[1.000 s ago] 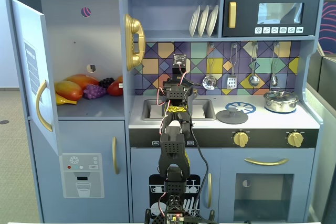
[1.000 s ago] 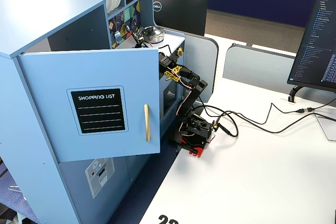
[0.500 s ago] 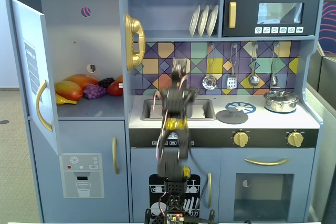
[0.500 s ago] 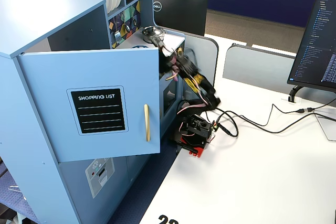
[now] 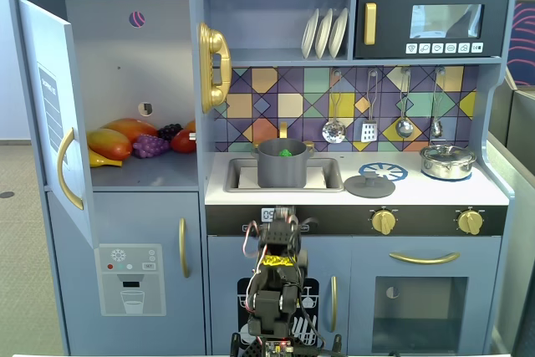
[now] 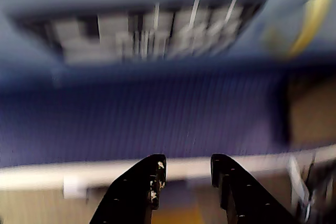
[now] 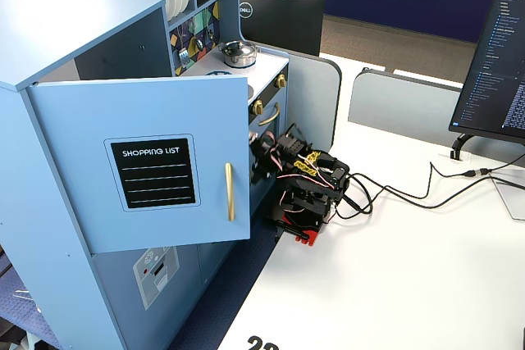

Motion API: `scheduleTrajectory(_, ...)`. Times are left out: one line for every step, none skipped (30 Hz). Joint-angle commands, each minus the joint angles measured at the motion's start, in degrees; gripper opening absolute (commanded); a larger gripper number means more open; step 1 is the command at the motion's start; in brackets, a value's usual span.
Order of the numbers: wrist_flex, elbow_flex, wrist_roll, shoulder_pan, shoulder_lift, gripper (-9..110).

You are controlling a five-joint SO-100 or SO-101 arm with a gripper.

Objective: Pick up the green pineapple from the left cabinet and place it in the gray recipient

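pincer empty, pineapple already in the pot

pincer (image 6: 185, 174) hangs low in front of the toy kitchen, its two dark fingers (image 6: 140, 188) spread apart with nothing between them; the wrist view is blurred, showing only a dark panel with pale bars above them and a white strip behind the tips.

up and beyond the pincer, the green pineapple (image 5: 285, 154) sits inside the gray recipient (image 5: 281, 165), only a small patch of green showing over the rim. that pot stands in the sink (image 5: 330, 175), directly above the folded arm (image 5: 276, 286) in a fixed view. its flat gray lid (image 5: 369, 185) lies on the counter just right of the sink, and a shiny silver pot (image 5: 448, 161) stands further right.

up and to the left, the left cabinet (image 5: 134, 73) has its door (image 5: 52, 114) swung wide open. on its shelf lie other toy fruits, among them a purple grape bunch (image 5: 150, 145). from the side, in a fixed view, that door (image 7: 156, 161) carries a shopping list panel and leaves the arm's base in view.
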Motion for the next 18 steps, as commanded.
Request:
scheduleTrajectory(4.75, 2.72, 2.46, -0.35, 4.13, 0)
scheduleTrajectory(8.35, 2.72, 3.78, -1.05, 5.27, 0)
scheduleTrajectory(11.95, 2.72, 5.01, -1.67, 6.42, 0)
scheduleTrajectory(15.73, 2.72, 5.62, -2.29, 7.29, 0)
scheduleTrajectory(18.54, 2.72, 5.8, -2.81, 7.29, 0)
scheduleTrajectory(21.01, 2.72, 5.71, -3.25, 7.29, 0)
scheduleTrajectory(21.97, 2.72, 8.09, -3.96, 7.29, 0)
scheduleTrajectory(21.88, 2.72, 9.93, -4.39, 7.29, 0)
scheduleTrajectory(21.8, 2.72, 9.84, -4.39, 7.29, 0)
scheduleTrajectory(21.8, 2.72, 9.49, -4.48, 7.29, 1)
scheduleTrajectory(21.8, 2.72, 9.49, -4.75, 7.29, 1)
scheduleTrajectory(21.8, 2.72, 9.49, -5.54, 7.29, 1)
scheduleTrajectory(21.8, 2.72, 9.4, -6.42, 7.29, 1)
scheduleTrajectory(21.8, 2.72, 9.4, -7.21, 7.29, 1)
scheduleTrajectory(21.8, 2.72, 9.4, -7.56, 7.29, 2)
scheduleTrajectory(21.8, 2.72, 9.4, -7.65, 7.29, 2)
scheduleTrajectory(21.8, 2.72, 9.4, -7.65, 7.29, 2)
scheduleTrajectory(21.8, 2.72, 9.4, -7.82, 7.29, 3)
